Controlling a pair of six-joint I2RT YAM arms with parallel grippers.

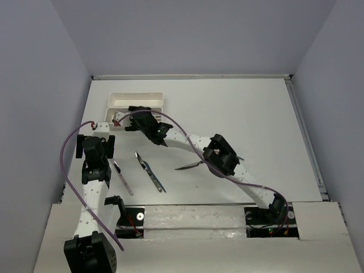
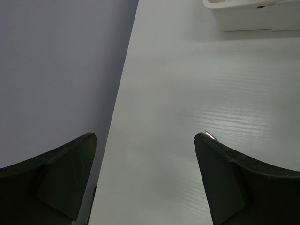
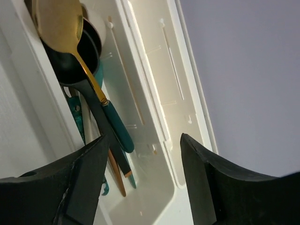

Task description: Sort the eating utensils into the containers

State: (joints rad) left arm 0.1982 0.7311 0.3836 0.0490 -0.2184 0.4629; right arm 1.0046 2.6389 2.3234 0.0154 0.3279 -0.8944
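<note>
Two white trays [image 1: 138, 99] stand side by side at the back left. In the right wrist view the near tray [image 3: 150, 197] holds several spoons, among them a gold spoon with a teal handle [image 3: 61, 28] and a black spoon [image 3: 96, 110]; the far tray [image 3: 164, 61] shows only bare floor. My right gripper [image 3: 143, 137] is open and empty just above the near tray; it also shows in the top view [image 1: 136, 115]. My left gripper [image 1: 95, 137] is open and empty over bare table near the left wall, also in its wrist view [image 2: 145, 136]. A pale knife [image 1: 122, 177], a dark blue knife [image 1: 151, 172] and a silver utensil [image 1: 190, 165] lie on the table.
The left wall [image 2: 56, 70] runs close beside my left gripper. A tray corner [image 2: 253, 16] shows ahead and to its right. A silver utensil tip [image 2: 210, 136] peeks from behind its right finger. My right arm [image 1: 222, 154] stretches diagonally across the table.
</note>
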